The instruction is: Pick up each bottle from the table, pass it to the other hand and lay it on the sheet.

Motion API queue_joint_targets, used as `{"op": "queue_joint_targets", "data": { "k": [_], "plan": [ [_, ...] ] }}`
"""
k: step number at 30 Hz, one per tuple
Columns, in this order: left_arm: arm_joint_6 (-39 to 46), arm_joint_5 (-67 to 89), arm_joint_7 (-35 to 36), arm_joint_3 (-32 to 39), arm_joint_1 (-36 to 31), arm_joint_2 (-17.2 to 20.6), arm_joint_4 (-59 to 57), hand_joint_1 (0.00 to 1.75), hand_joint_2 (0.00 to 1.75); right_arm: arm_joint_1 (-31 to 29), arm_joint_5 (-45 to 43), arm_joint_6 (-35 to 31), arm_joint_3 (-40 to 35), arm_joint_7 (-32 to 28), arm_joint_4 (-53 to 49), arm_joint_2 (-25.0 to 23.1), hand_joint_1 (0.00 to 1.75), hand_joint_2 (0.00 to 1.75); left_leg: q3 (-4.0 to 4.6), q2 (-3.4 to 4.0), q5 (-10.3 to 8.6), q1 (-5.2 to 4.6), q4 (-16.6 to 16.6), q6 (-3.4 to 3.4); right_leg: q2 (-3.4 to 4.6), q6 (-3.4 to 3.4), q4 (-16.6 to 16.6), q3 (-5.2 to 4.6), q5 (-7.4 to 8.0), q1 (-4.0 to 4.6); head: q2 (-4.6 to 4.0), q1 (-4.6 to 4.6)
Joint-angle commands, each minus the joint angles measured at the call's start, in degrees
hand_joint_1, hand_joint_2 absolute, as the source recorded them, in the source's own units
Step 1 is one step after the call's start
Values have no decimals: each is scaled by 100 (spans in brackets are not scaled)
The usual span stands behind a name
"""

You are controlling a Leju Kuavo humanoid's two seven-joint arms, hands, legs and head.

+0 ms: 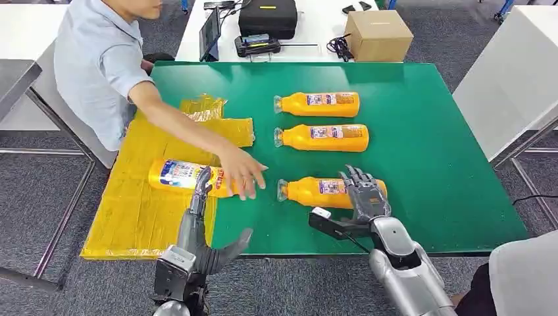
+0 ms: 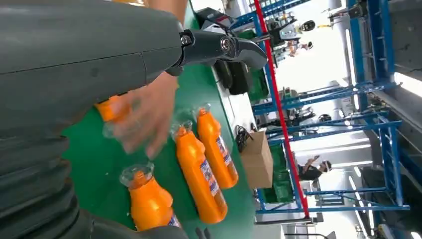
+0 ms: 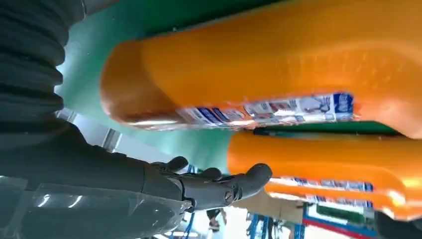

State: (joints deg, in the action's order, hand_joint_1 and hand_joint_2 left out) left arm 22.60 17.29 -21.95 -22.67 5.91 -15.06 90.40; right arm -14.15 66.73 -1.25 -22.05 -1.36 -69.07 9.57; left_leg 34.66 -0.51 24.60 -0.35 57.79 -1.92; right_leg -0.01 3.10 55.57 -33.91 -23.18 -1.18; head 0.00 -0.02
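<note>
Three orange bottles lie on the green table [image 1: 434,151]: a far one [image 1: 322,104], a middle one [image 1: 326,137] and the nearest one [image 1: 316,191]. My right hand [image 1: 364,197] hovers over the base end of the nearest bottle [image 3: 273,74], fingers [image 3: 219,186] stretched out and thumb apart, not closed round it. A fourth bottle [image 1: 177,176] lies on the yellow sheet [image 1: 131,210], and a person's hand [image 1: 242,172] rests on its neck end. My left hand [image 1: 201,224] is empty at the sheet's near right edge, its fingers [image 2: 224,47] extended toward that bottle.
The person in a light blue shirt [image 1: 99,59] leans in from the far left. Behind the green table stand a cardboard box [image 1: 378,34], a black case [image 1: 268,16] and a tablet [image 1: 210,31]. A white table [image 1: 513,72] stands to the right, and another person's clothing [image 1: 523,276] is at the near right.
</note>
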Motion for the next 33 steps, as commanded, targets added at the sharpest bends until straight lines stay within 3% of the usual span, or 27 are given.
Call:
{"op": "queue_joint_targets", "data": {
  "k": [1, 7, 19, 30, 31, 32, 33],
  "plan": [
    [-27, 137, 207, -160, 30, 131, -182, 0, 175, -603, 118, -10, -467, 263, 844, 218, 0, 175, -29, 16, 11, 5, -3, 10, 12, -13, -7, 26, -5, 6, 0, 2],
    [-69, 215, 299, -212, 56, 154, -134, 0, 175, -522, 264, -88, -490, 390, 790, 198, 0, 175, -27, 16, 10, 5, -4, 10, 13, -12, -7, 23, -5, 6, 0, 2],
    [-211, 427, 507, -247, 33, 15, -136, 0, 175, -635, -455, 594, -291, 198, 1442, 395, 0, 175, -26, 4, 7, 3, -4, 8, 0, -11, -7, 26, -6, 4, 0, 0],
    [-293, 515, 519, -285, -97, -14, -387, 0, 175, -874, -566, 448, -469, -106, 2155, 323, 0, 175, -50, 3, 2, 3, -4, 5, -1, -7, -9, 45, 0, 4, 0, 2],
    [-306, 529, 513, -295, -106, -2, -410, 0, 175, -902, -675, 547, -458, -175, 2241, 354, 7, 175, -57, 3, 3, 6, -3, 8, -4, -11, -11, 55, -1, 7, 0, 0],
    [-304, 529, 507, -289, -113, -8, -435, 0, 175, -912, -716, 554, -470, -241, 2269, 408, 82, 175, -56, 3, 0, 3, -5, 6, -3, -9, -12, 51, 1, 4, 0, 0],
    [-308, 529, 500, -293, -112, -5, -439, 0, 175, -912, -784, 593, -452, -275, 2300, 433, 175, 175, -57, -1, 0, 7, -4, 10, -8, -13, -15, 57, 2, 8, 0, 0]
  ]
}}
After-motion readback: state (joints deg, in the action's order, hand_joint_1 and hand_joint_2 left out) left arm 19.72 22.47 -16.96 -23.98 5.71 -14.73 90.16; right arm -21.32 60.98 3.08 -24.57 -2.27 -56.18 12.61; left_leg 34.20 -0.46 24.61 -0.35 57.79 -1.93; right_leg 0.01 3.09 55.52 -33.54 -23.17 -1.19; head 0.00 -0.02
